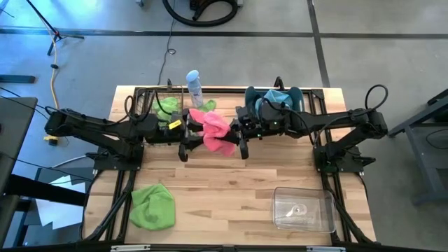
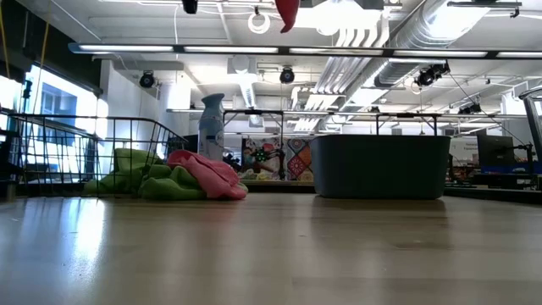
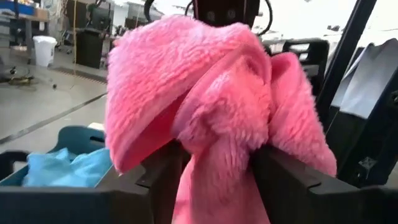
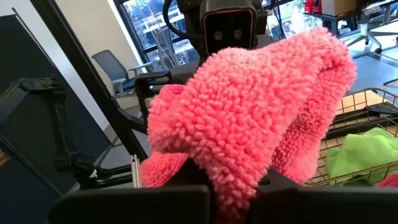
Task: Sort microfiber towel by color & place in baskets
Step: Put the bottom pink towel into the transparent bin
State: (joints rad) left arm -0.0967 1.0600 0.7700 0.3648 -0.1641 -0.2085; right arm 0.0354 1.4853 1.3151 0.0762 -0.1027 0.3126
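Both grippers meet mid-table, raised above the wood, sharing one pink towel (image 1: pixel 213 129). Left gripper (image 1: pixel 190 133) comes in from the left and its fingers (image 3: pixel 163 180) are opening around the cloth; the left wrist view shows pink fuzz bunched between the two dark pads. Right gripper (image 1: pixel 241 133) comes in from the right, fingers pinched on the same towel, which billows up over them in the right wrist view (image 4: pixel 249 118). The cloth spans the gap between the two, hanging off the table.

Black wire-mesh basket (image 1: pixel 150 98) sits at the far left edge with a lime green towel (image 1: pixel 166 106) in it; the low view shows green cloth and another pink towel (image 2: pixel 207 175) heaped by its wire wall, can't tell whether inside or spilling over. Grey-blue plastic tub (image 1: pixel 297 94) is at the far edge right of centre, holding a light teal-blue towel (image 1: pixel 271 99). Clear plastic box (image 1: pixel 302 208) is at the near right. A second lime green towel (image 1: pixel 152 205) lies loose on the table (image 1: pixel 224 182) at the near left. Spray bottle (image 1: pixel 194 85) stands at the far edge between basket and tub.
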